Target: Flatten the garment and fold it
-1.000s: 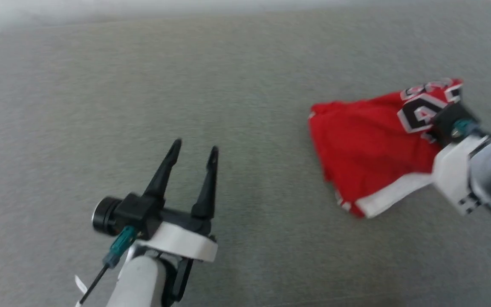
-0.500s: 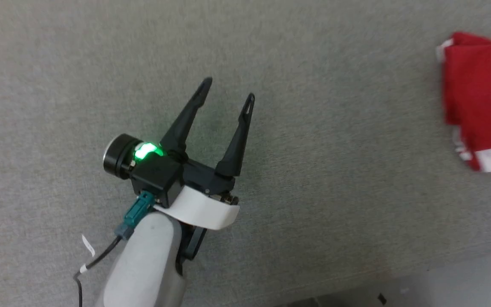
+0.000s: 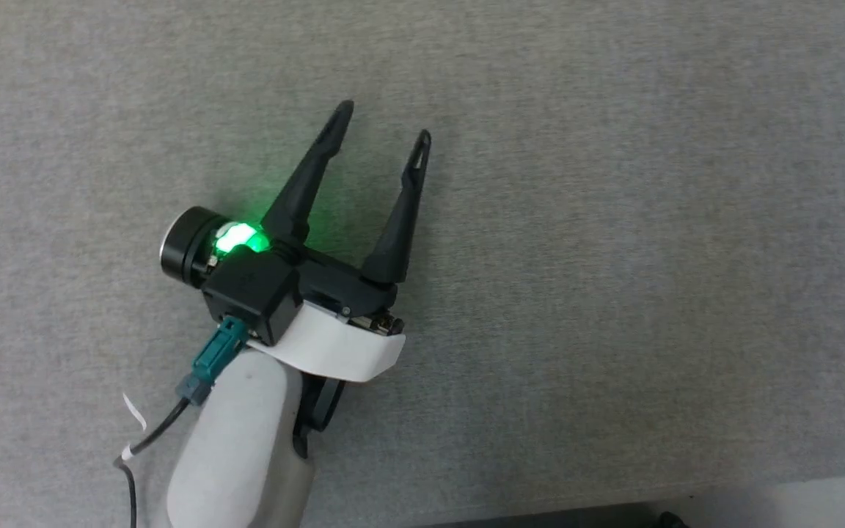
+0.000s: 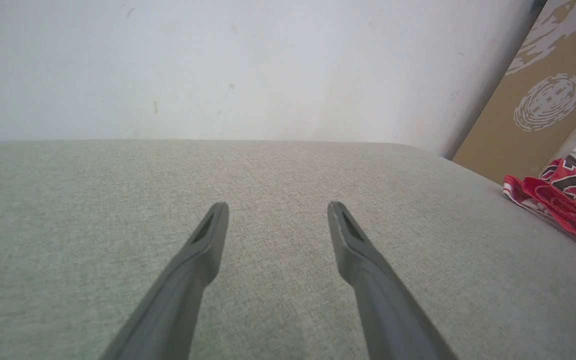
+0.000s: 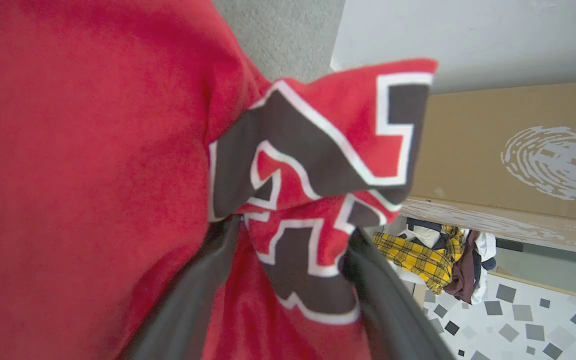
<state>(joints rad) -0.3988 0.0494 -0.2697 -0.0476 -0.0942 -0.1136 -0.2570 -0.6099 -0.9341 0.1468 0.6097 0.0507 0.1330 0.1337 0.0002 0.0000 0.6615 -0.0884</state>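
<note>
Left gripper (image 3: 384, 125): hovered above the grey fabric surface (image 3: 613, 220) with its two dark fingers (image 3: 400, 213) spread well apart and nothing between them.
Left gripper, wrist view: both fingertips (image 4: 217, 212) showed over bare grey cloth, touching nothing.
Green light (image 3: 235, 238): glowed on the left wrist housing, casting a green tint on the surface beside it.
Right gripper (image 5: 293, 235): its fingers (image 5: 188, 310) stood apart in the right wrist view with a bunched fold of the garment (image 5: 83, 165) filling the gap and covering the tips. I could not tell whether they pinched the cloth or merely lay under it.
Garment: red, with black white-outlined lettering on the raised fold. In the left wrist view it lay crumpled at the far right edge of the surface (image 4: 563, 200), well apart from the left gripper.
Cardboard panel (image 5: 508, 150): leaned against the white wall beyond the surface.
Yellow plaid cloth (image 5: 418, 255): lay in a pile on the speckled floor (image 5: 518, 320).
</note>
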